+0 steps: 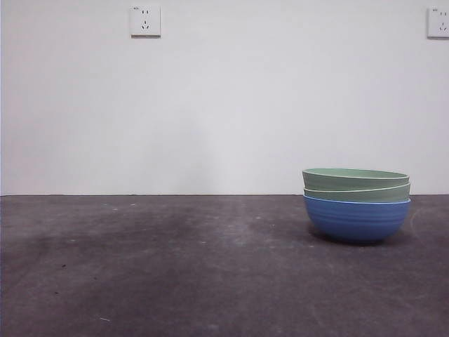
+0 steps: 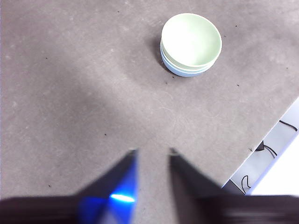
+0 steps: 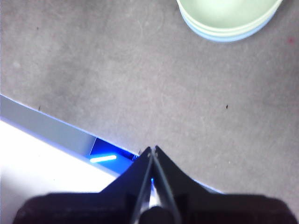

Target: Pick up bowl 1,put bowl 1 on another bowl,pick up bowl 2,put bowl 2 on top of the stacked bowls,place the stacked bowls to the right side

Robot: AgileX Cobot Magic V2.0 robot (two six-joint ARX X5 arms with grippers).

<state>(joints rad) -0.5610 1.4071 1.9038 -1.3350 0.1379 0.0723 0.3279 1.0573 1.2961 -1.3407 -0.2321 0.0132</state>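
The stacked bowls (image 1: 356, 203) stand on the right of the dark table: a blue ribbed bowl (image 1: 356, 219) at the bottom with two pale sage green bowls (image 1: 356, 179) nested in it. The left wrist view looks down on the stack (image 2: 191, 44) from well away; my left gripper (image 2: 153, 151) hovers high above the table, open and empty. In the right wrist view the stack (image 3: 229, 21) is cut by the picture's edge, and my right gripper (image 3: 153, 149) is shut with nothing in it, over the table's edge. Neither arm appears in the front view.
The grey table (image 1: 175, 267) ends at an edge (image 2: 266, 135) with cables on the floor beyond it. A white wall with two sockets (image 1: 145, 21) rises behind the table. The same table edge (image 3: 56, 135) runs under the right gripper.
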